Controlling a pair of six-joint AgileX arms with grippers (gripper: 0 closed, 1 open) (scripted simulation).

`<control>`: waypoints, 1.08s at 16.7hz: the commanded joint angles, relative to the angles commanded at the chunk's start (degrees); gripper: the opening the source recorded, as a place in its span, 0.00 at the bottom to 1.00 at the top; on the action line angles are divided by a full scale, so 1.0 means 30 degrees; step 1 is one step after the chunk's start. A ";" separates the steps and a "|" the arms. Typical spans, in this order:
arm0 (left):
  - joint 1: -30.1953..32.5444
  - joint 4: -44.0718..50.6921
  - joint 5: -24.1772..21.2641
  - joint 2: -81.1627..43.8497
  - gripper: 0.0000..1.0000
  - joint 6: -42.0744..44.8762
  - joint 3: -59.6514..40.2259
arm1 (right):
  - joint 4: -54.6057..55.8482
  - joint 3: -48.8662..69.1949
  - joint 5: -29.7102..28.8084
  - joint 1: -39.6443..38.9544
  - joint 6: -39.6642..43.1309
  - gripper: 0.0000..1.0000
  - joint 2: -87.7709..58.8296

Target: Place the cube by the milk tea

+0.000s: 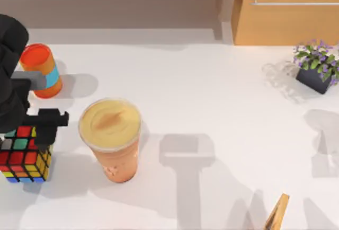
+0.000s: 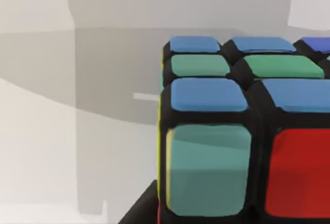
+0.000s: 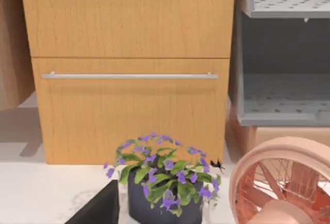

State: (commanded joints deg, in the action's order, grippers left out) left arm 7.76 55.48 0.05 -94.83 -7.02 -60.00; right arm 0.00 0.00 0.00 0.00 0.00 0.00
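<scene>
The cube [image 1: 24, 158], black-framed with red, green, yellow and blue stickers, sits low at the table's left edge, just left of the milk tea [image 1: 110, 137]. The milk tea is a tall clear cup of orange-tan drink with a creamy top. My left gripper [image 1: 38, 129] is directly over the cube and shut on it. In the left wrist view the cube [image 2: 242, 131] looms close, with a dark finger [image 2: 139, 211] against its lower corner. My right arm is parked off to the right. A dark part of its gripper [image 3: 98, 208] shows before the plant.
An orange can with a blue band [image 1: 42, 70] stands behind the cube. A potted purple plant [image 1: 318, 68] sits at the far right, before a wooden cabinet [image 1: 288, 10]. A wooden piece [image 1: 277, 212] pokes in at the front edge. A pink fan [image 3: 283, 182] is beside the plant.
</scene>
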 joint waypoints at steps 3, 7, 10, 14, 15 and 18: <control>0.0000 0.0000 0.0000 0.0000 0.30 0.0000 0.0000 | 0.0000 0.0000 0.0000 0.0000 0.0000 1.00 0.0000; 0.0000 0.0000 0.0000 0.0000 0.60 0.0000 0.0000 | 0.0000 0.0000 0.0000 0.0000 0.0000 1.00 0.0000; 0.0000 0.0000 0.0000 0.0000 0.83 0.0000 0.0000 | 0.0000 0.0000 0.0000 0.0000 0.0000 1.00 0.0000; 0.0000 0.0000 0.0000 0.0000 1.00 0.0000 0.0000 | 0.0000 0.0000 0.0000 0.0000 0.0000 1.00 0.0000; 0.0000 0.0000 0.0000 0.0000 1.00 0.0000 0.0000 | 0.0000 0.0000 0.0000 0.0000 0.0000 1.00 0.0000; 0.0000 0.0000 0.0000 0.0000 1.00 0.0000 0.0000 | 0.0000 0.0000 0.0000 0.0000 0.0000 1.00 0.0000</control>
